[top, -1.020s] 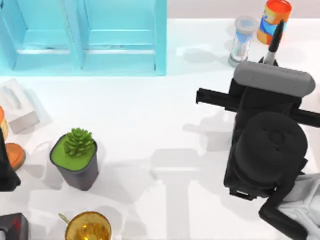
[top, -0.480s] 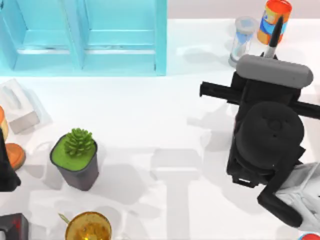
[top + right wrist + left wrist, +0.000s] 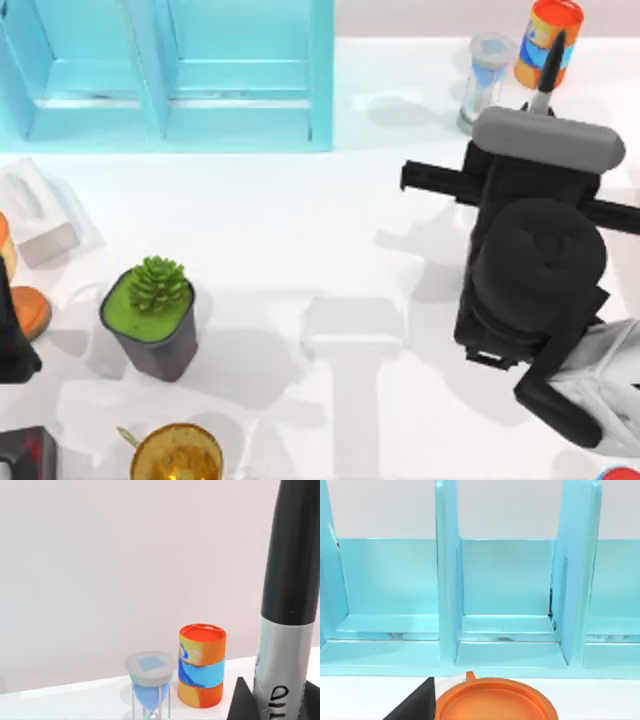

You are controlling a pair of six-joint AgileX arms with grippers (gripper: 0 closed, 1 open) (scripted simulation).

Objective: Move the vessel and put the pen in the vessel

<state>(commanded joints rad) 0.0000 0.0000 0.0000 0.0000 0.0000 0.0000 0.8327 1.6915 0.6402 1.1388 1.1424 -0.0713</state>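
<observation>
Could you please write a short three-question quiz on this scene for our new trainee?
1. True or false: the pen stands upright in the right gripper, black cap up.
2. In the top view, which thing stands nearest the pen's tip?
A. the orange and blue can
B. the potted plant
C. the golden goblet
3. Fill in: the left wrist view looks at a ____-coloured shelf behind an orange disc.

Key: 1 true; 2 A; 3 turquoise. The jaws of the right gripper are shut on the pen. The left arm waits at the table's left edge.
</observation>
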